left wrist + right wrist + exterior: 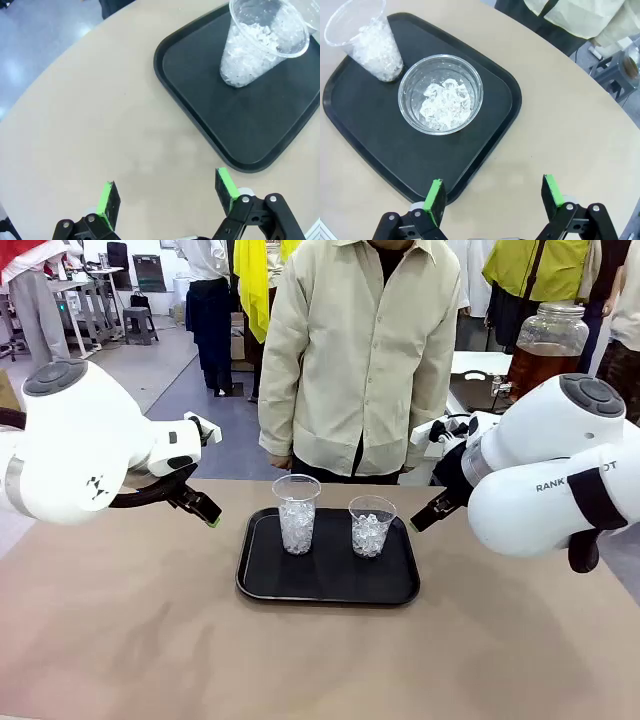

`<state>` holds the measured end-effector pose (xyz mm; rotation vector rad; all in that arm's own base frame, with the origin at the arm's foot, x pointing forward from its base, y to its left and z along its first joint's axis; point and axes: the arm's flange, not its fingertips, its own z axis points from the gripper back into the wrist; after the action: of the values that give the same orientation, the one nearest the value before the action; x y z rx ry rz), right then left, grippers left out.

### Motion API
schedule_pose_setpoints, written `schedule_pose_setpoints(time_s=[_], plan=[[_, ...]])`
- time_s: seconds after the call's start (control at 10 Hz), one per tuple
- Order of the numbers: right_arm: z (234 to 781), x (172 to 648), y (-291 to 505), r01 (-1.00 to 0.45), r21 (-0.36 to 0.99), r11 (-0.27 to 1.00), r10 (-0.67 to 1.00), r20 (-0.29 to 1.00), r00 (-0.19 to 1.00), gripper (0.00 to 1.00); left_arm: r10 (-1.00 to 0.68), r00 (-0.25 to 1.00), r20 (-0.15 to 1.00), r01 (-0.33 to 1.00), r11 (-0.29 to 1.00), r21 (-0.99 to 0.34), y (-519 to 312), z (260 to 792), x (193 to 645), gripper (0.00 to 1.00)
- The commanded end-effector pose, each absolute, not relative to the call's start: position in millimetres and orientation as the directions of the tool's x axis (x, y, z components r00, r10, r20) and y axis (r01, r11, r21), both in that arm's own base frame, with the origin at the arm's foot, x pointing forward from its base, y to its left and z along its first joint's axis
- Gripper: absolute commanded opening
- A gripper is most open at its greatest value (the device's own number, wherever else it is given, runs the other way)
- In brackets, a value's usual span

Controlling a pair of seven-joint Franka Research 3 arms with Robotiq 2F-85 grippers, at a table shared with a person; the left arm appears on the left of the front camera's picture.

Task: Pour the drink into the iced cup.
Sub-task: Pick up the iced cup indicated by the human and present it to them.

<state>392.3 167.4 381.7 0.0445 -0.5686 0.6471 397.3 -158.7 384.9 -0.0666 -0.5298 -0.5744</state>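
Two clear plastic cups of ice stand on a black tray (pixel 330 585): a taller iced cup (pixel 297 515) on the left and a shorter iced cup (pixel 371 527) on the right. Neither holds any brown liquid. The amber-brown drink (pixel 540 365) sits in a large glass jar on a table behind, far right. My left gripper (pixel 205 512) hovers open left of the tray, and in its wrist view (pixel 167 192) the taller cup (pixel 262 42) lies ahead. My right gripper (pixel 420 520) hovers open right of the tray, above the tray's edge (pixel 495 195), near the shorter cup (pixel 441 94).
A person in a cream jacket (pixel 360 350) stands at the table's far edge behind the tray, arms down. The tan tabletop (pixel 320 660) is bare in front of the tray and on both sides. Other people and furniture are farther back.
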Motion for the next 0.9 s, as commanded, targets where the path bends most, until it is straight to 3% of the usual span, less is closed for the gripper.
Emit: schedule_pose_setpoints(time_s=[0.0,0.8], plan=[[382.0,392.6,167.1,-0.580,-0.133,0.804,0.555,0.517,0.651,1.00,-0.508,0.702,0.499,0.538,0.837,0.097,-157.6,384.1,397.5,1.00],[382.0,392.6,167.1,-0.580,-0.133,0.804,0.555,0.517,0.651,1.00,-0.508,0.702,0.499,0.538,0.837,0.097,-157.6,384.1,397.5,1.00]])
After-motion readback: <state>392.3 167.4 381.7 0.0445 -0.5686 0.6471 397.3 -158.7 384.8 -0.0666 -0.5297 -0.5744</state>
